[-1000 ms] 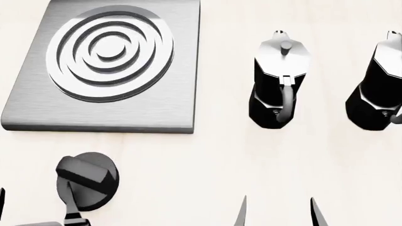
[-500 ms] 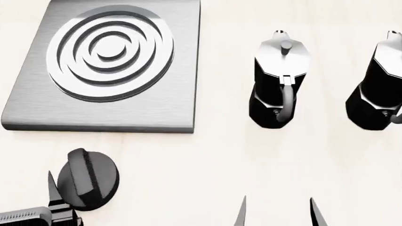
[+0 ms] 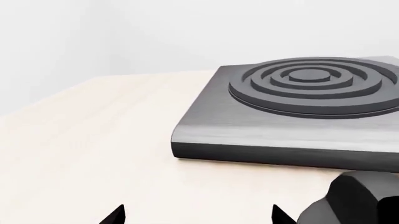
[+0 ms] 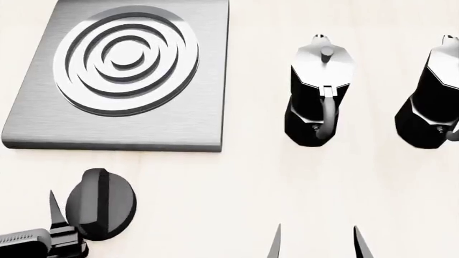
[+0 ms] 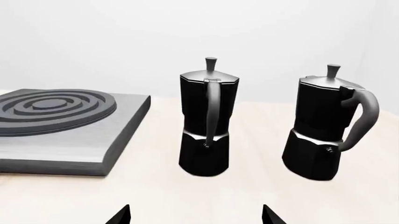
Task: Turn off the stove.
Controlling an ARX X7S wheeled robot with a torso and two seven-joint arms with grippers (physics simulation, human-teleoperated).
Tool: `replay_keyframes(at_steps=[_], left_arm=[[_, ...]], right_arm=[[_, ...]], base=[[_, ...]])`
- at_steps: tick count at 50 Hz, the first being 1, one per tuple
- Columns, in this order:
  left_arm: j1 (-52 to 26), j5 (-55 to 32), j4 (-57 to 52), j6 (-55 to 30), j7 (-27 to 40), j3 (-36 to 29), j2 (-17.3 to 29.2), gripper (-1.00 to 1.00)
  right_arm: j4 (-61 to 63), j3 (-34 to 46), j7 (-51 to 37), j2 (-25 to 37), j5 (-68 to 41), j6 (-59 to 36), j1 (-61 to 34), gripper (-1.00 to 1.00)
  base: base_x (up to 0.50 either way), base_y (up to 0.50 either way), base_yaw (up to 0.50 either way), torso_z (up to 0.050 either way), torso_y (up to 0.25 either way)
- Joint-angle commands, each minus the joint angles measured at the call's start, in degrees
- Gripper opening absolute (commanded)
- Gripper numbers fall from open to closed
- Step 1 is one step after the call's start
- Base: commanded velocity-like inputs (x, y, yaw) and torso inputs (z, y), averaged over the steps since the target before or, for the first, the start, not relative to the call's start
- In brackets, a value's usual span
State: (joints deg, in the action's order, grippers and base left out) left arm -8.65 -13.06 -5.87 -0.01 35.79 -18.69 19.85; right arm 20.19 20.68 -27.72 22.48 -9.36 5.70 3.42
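Against the frames of a second and half a second earlier, the left gripper (image 4: pixel 54 226) had come off the knob (image 4: pixel 100 204): one second back it had a fingertip at the knob's lower-left edge, while now it sat at the knob's 8 o'clock with one fingertip (image 4: pixel 53 207) just beside the rim, and the ridge on the knob had swung from a slant to near 12–6 o'clock. Stove (image 4: pixel 126 75), both moka pots and the right gripper (image 4: pixel 315 242) had not moved. The left wrist view showed the left gripper (image 3: pixel 196 215) with jaws spread apart and nothing between them, the knob (image 3: pixel 349 200) only partly in frame to one side; the head view gave just one fingertip, so this spread was readable from the wrist alone. The right wrist view showed the right gripper (image 5: pixel 194 215) likewise released, with the nearer moka pot (image 5: pixel 206 123) and the farther moka pot (image 5: pixel 324 130) standing upright beyond it, and the stove (image 5: pixel 68 126) off to the side. In the head view the stove lay on the pale table (image 4: pixel 237 183) at 12–1 o'clock from the left gripper, apart from it, with the knob between them.
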Motion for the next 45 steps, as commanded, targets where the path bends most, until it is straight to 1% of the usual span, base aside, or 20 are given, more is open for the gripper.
replay_keyframes(at_steps=[1,19,27,37,45], left_arm=[[2.65,-0.82,-5.70,-1.22,-1.36,1.17,0.50,1.00],[5.70,-0.83,-15.06,-3.89,1.01,2.53,3.17,1.00],[7.09,-2.14,-19.64,-4.77,-1.75,0.29,4.88,1.00],[8.57,-2.92,-25.03,-6.21,-2.07,-0.33,6.41,1.00],[9.78,-3.35,-27.87,-5.64,-2.64,-0.52,7.46,1.00]], right_arm=[[-0.24,-1.08,1.08,-0.92,1.08,-0.17,-0.11,1.00],[-0.33,-0.76,0.87,-0.80,1.11,-0.20,-0.20,1.00],[-1.02,-0.95,0.74,-0.83,0.90,0.17,-0.52,1.00],[-1.85,-1.04,0.82,-1.00,0.55,1.32,-1.00,1.00],[-2.98,-0.69,0.87,-1.40,0.65,1.59,-1.75,1.00]], base=[[0.00,0.00,0.00,0.000,0.000],[0.00,0.00,0.00,0.000,0.000],[0.00,0.00,0.00,0.000,0.000],[0.00,0.00,0.00,0.000,0.000],[0.00,0.00,0.00,0.000,0.000]])
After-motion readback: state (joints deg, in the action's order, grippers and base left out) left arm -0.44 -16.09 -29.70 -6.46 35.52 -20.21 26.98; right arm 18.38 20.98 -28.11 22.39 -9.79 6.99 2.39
